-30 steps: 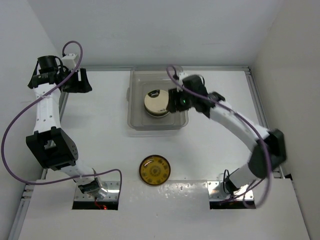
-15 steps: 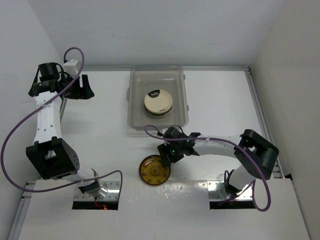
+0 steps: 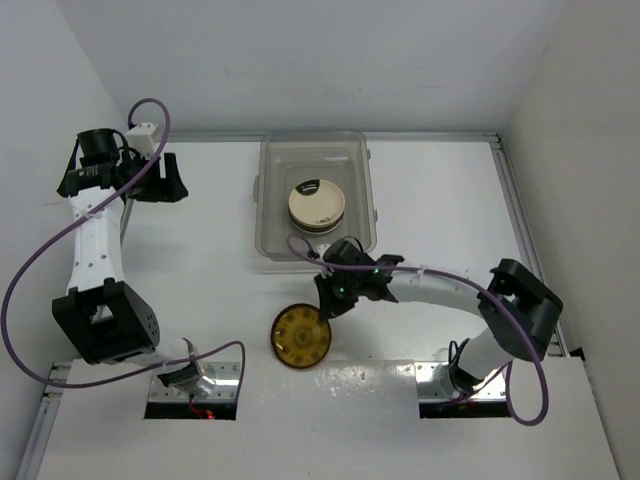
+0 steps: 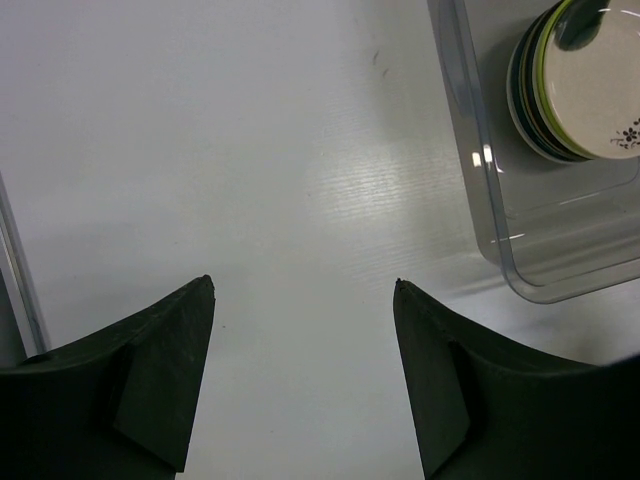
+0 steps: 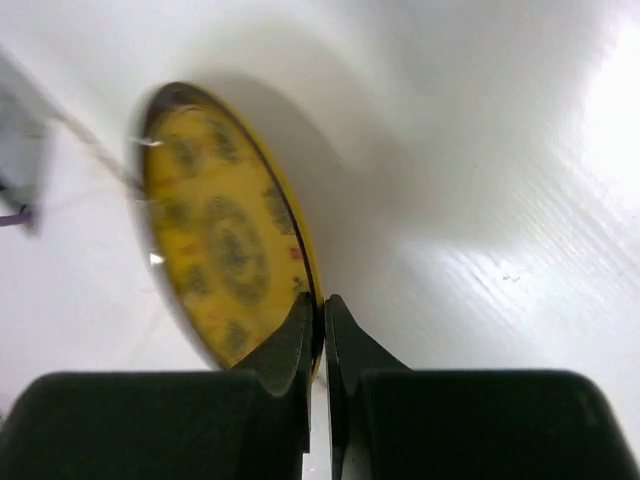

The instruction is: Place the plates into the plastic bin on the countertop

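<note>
An amber-brown patterned plate (image 3: 301, 336) (image 5: 220, 240) is near the front of the white countertop (image 3: 200, 270), tilted up on edge in the right wrist view. My right gripper (image 3: 326, 303) (image 5: 321, 300) is shut on its rim. The translucent plastic bin (image 3: 366, 190) (image 4: 470, 150) stands at the back middle and holds a stack of plates (image 3: 316, 206) (image 4: 580, 80) with a cream one on top. My left gripper (image 3: 165, 177) (image 4: 304, 288) hangs open at the far left over bare countertop, nothing between its fingers.
White walls close in the countertop at the back and both sides. A thin metal edge (image 3: 512, 200) runs along the right side. The arm bases (image 3: 190, 385) sit in cut-outs at the near edge.
My right arm swung from the bin down to the amber plate and closed on its rim; the plate shifted slightly left and tipped up. The left arm barely moved.
</note>
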Controlling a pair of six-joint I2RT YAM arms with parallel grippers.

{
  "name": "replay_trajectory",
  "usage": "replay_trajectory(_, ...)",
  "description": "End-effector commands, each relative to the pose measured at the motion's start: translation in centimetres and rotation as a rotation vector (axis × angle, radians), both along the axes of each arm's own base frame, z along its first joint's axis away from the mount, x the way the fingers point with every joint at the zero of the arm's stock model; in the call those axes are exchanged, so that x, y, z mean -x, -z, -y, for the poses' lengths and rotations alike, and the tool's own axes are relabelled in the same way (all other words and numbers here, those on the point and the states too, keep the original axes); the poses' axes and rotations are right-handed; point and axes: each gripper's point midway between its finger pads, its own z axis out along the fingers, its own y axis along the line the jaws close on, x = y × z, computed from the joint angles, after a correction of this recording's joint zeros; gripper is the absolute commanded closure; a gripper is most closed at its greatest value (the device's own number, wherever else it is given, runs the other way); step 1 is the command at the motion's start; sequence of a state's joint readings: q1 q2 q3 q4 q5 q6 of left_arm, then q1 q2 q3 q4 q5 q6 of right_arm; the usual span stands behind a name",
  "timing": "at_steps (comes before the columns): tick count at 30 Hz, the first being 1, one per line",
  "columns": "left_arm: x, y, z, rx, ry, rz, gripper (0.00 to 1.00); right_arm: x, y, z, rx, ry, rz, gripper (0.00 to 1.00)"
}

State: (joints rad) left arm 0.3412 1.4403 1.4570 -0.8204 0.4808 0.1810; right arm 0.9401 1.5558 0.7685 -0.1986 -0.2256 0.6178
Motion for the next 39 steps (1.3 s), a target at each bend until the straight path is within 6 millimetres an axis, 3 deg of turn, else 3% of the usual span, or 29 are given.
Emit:
replay_trajectory(1, -0.5, -2.0, -0.9, -0.049, -0.01, 0.064, 0.26, -4.4, -11.0, -4.2, -0.216, -0.05, 0.189, 1.0)
replay_trajectory(3, -0.6, -1.6, -1.1, -0.053, -0.017, 0.053, 0.26, -6.8, -14.2, -4.4, -0.289, -0.001, 0.214, 1.0)
replay_trajectory(4, -0.9, -1.7, -1.4, -0.059, -0.024, 0.052, 0.26, -8.8, -17.5, -5.0, -0.345, 0.033, 0.256, 1.0)
replay_trajectory(5, -0.9, -1.7, -1.4, -0.059, -0.024, 0.052, 0.26, -12.1, -18.0, -3.4, -0.341, 0.116, 0.273, 1.0)
replay_trajectory(6, -0.8, -1.7, -1.7, -0.059, -0.033, 0.052, 0.26, -13.8, -18.8, -3.4, -0.35, 0.144, 0.29, 1.0)
replay_trajectory(7, -1.0, -1.6, -1.8, -0.059, -0.033, 0.051, 0.26, -15.6, -19.2, -3.3, -0.348, 0.171, 0.303, 1.0)
replay_trajectory(8, -1.2, -2.0, -1.8, -0.063, -0.033, 0.061, 0.26, -18.8, -19.4, -1.1, -0.339, 0.263, 0.322, 1.0)
replay_trajectory(11, -1.7, -2.1, -2.4, -0.077, -0.049, 0.057, 0.26, -25.6, -19.7, 1.4, -0.32, 0.401, 0.36, 1.0)
replay_trajectory(12, -1.7, -2.0, -2.6, -0.083, -0.055, 0.055, 0.26, -27.0, -19.4, 2.2, -0.313, 0.436, 0.361, 1.0)
replay_trajectory(13, -2.0, -2.0, -2.7, -0.083, -0.055, 0.053, 0.26, -28.7, -16.8, 2.6, -0.276, 0.461, 0.325, 1.0)
replay_trajectory(14, -2.3, -2.0, -3.0, -0.091, -0.064, 0.05, 0.26, -30.2, -18.4, 2.4, -0.3, 0.468, 0.345, 1.0)
replay_trajectory(15, -2.3, -1.9, -3.2, -0.099, -0.073, 0.047, 0.26, -31.2, -17.9, 3.8, -0.282, 0.502, 0.328, 1.0)
replay_trajectory(16, -2.5, -1.9, -3.9, -0.104, -0.088, 0.043, 0.26, -32.8, -16.6, 3.6, -0.269, 0.514, 0.308, 1.0)
replay_trajectory(17, -2.8, -1.8, -4.0, -0.104, -0.088, 0.041, 0.26, -33.5, -14.4, 4.4, -0.235, 0.535, 0.26, 1.0)
replay_trajectory(19, -3.1, -1.5, -4.1, -0.101, -0.088, 0.034, 0.26, -34.1, -14.2, 4.5, -0.232, 0.538, 0.259, 1.0)
replay_trajectory(24, -4.0, -0.5, -4.4, -0.093, -0.087, 0.009, 0.26, -34.1, -10.9, 4.6, -0.186, 0.537, 0.198, 1.0)
replay_trajectory(27, -4.1, -0.5, -4.9, -0.093, -0.096, 0.008, 0.26, -33.9, -9.6, 4.6, -0.168, 0.538, 0.179, 0.71)
replay_trajectory(28, -4.2, -0.5, -4.8, -0.087, -0.09, 0.01, 0.26, -33.8, -9.7, 4.6, -0.168, 0.53, 0.179, 0.43)
replay_trajectory(29, -4.2, -0.5, -4.8, -0.087, -0.09, 0.01, 0.26, -33.6, -9.9, 4.4, -0.17, 0.514, 0.181, 0.29)
replay_trajectory(30, -4.2, -0.5, -4.8, -0.087, -0.09, 0.01, 0.26, -33.3, -10.4, 4.2, -0.154, 0.476, 0.2, 0.2)
replay_trajectory(31, -4.2, -0.5, -4.8, -0.087, -0.09, 0.01, 0.26, -33.2, -10.9, 4.1, -0.149, 0.458, 0.209, 0.03)
replay_trajectory(32, -4.2, -0.5, -4.8, -0.087, -0.09, 0.01, 0.26, -33.8, -12.9, 4.4, -0.13, 0.449, 0.262, 0.0)
replay_trajectory(35, -4.0, -0.9, -4.7, -0.09, -0.09, 0.02, 0.26, -33.6, -19.3, 5.9, -0.14, 0.453, 0.39, 0.0)
replay_trajectory(37, -3.9, -1.3, -4.7, -0.094, -0.091, 0.03, 0.26, -33.4, -21.8, 7.9, -0.147, 0.486, 0.427, 0.0)
replay_trajectory(38, -3.8, -1.7, -4.6, -0.097, -0.091, 0.039, 0.26, -32.9, -25.6, 10.1, -0.173, 0.528, 0.491, 0.0)
replay_trajectory(39, -3.6, -2.1, -4.5, -0.1, -0.091, 0.049, 0.26, -32.9, -26.1, 12.6, -0.158, 0.587, 0.492, 0.0)
